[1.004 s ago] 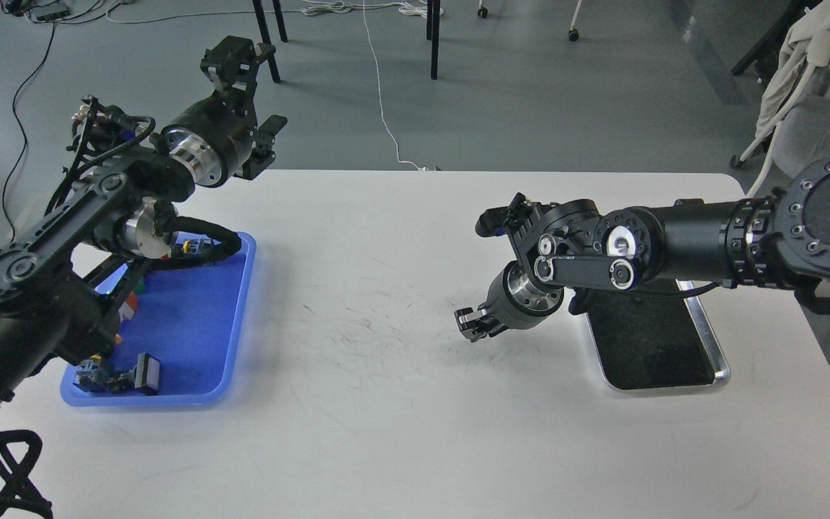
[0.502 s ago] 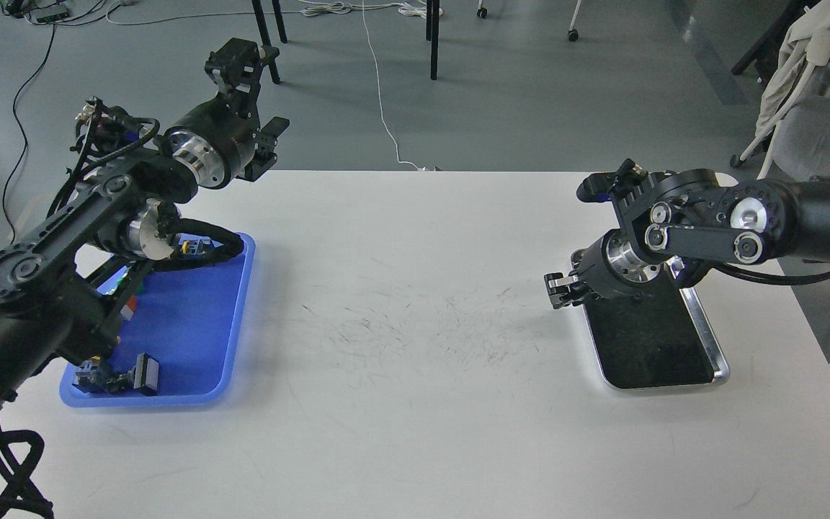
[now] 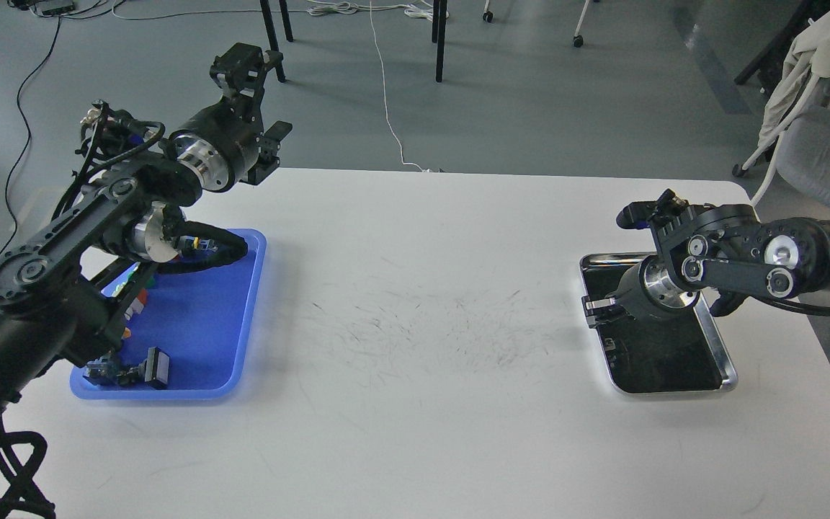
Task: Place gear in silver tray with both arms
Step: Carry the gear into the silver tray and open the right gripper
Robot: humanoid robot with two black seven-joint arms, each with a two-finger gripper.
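The silver tray (image 3: 726, 355) lies at the right of the white table, its dark mirror bottom showing. My right gripper (image 3: 597, 308) hangs low over the tray's near-left part, pointing almost straight down. Its fingers are closed together, and I cannot see anything in them. My left gripper (image 3: 262, 97) is raised above the table's far-left edge, its two fingers spread wide and empty. No gear can be made out anywhere in the view.
A blue plastic tray (image 3: 242, 317) at the left holds several small parts, among them a black block (image 3: 158, 366); my left arm hides part of it. The table's middle (image 3: 415, 331) bears dark scuff marks. Chair legs and cables stand beyond the far edge.
My right arm has swung right, from the table's middle to over the silver tray. My left arm has hardly moved.
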